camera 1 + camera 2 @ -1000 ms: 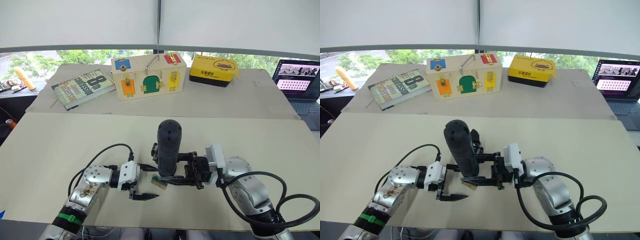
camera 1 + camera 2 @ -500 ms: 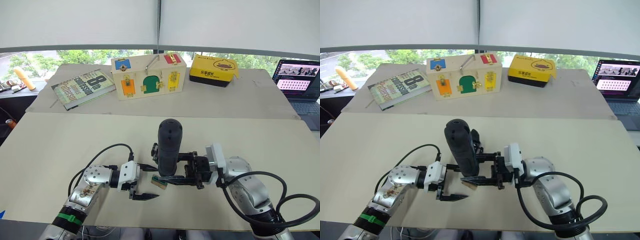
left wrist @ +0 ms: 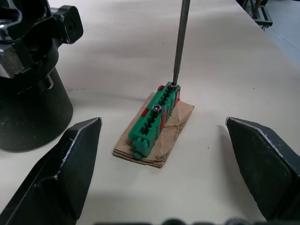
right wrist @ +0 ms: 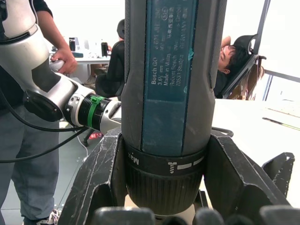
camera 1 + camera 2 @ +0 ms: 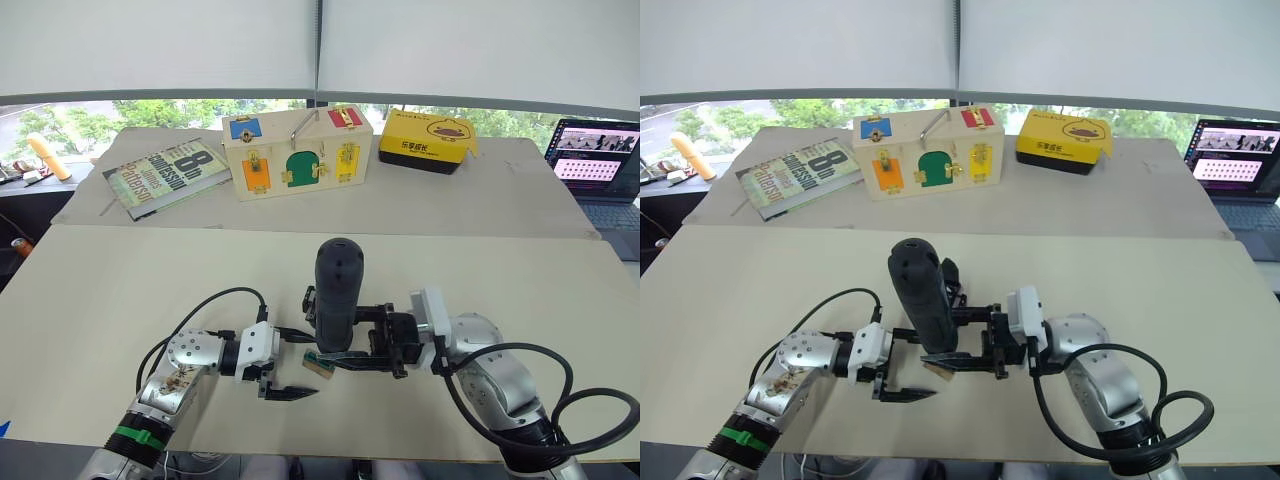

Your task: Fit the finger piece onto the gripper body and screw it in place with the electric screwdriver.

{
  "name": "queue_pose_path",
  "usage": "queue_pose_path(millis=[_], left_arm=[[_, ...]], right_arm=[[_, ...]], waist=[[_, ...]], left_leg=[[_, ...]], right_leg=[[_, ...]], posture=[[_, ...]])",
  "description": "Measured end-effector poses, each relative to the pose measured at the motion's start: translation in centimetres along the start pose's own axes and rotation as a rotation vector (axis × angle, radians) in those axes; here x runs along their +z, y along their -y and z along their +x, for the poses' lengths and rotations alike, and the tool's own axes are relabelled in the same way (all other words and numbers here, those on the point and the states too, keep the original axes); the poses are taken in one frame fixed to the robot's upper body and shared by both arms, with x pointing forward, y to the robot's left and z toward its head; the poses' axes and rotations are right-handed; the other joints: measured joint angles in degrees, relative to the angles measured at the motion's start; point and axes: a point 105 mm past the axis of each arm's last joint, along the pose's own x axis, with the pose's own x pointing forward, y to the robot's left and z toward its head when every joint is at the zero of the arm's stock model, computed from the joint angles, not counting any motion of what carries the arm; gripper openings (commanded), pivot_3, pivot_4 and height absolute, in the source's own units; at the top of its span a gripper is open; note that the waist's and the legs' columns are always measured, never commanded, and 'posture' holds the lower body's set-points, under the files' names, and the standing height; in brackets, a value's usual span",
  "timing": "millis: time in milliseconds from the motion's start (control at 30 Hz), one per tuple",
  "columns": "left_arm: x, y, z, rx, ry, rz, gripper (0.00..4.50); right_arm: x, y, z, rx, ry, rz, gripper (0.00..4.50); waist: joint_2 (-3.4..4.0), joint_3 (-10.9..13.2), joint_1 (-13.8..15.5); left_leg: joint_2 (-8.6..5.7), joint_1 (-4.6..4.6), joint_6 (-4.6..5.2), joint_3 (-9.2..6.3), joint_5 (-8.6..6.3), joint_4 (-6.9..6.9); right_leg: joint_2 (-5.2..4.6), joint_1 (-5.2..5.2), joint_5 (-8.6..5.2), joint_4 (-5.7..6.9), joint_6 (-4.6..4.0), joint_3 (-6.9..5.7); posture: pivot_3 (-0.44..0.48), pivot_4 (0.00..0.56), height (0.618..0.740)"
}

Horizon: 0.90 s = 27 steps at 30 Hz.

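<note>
My right gripper (image 5: 378,342) is shut on the electric screwdriver (image 5: 337,290), a thick dark cylinder held upright at the middle of the near table. Its thin metal bit (image 3: 179,42) points down onto a screw at one end of a small green block (image 3: 154,119), which rests on a scrap of cardboard (image 3: 168,136). My left gripper (image 5: 293,364) is open, one finger on each side of that block and not touching it. A black linkage assembly with a round base, the gripper body (image 3: 30,70), stands just beyond the screwdriver. The finger piece is out of view.
On the far table lie a book (image 5: 165,175), a wooden latch box (image 5: 297,150) and a yellow box (image 5: 427,140), with a laptop (image 5: 598,160) at the right. People (image 4: 229,56) sit and stand in the room behind, seen in the right wrist view.
</note>
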Motion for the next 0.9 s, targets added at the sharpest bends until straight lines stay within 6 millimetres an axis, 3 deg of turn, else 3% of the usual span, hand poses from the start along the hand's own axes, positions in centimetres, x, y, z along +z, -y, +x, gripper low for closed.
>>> queue_pose_path(millis=[900], left_arm=[[-0.03,0.03,0.0,0.0,0.0,-0.002,4.5]], right_arm=[[-0.22,0.02,0.34,-0.002,-0.005,-0.009,1.9]], waist=[[0.01,0.0,-0.01]], left_leg=[[0.0,0.0,0.0,0.0,0.0,0.0]], right_leg=[[0.0,0.0,0.0,0.0,0.0,0.0]], posture=[[0.0,0.15,0.74]])
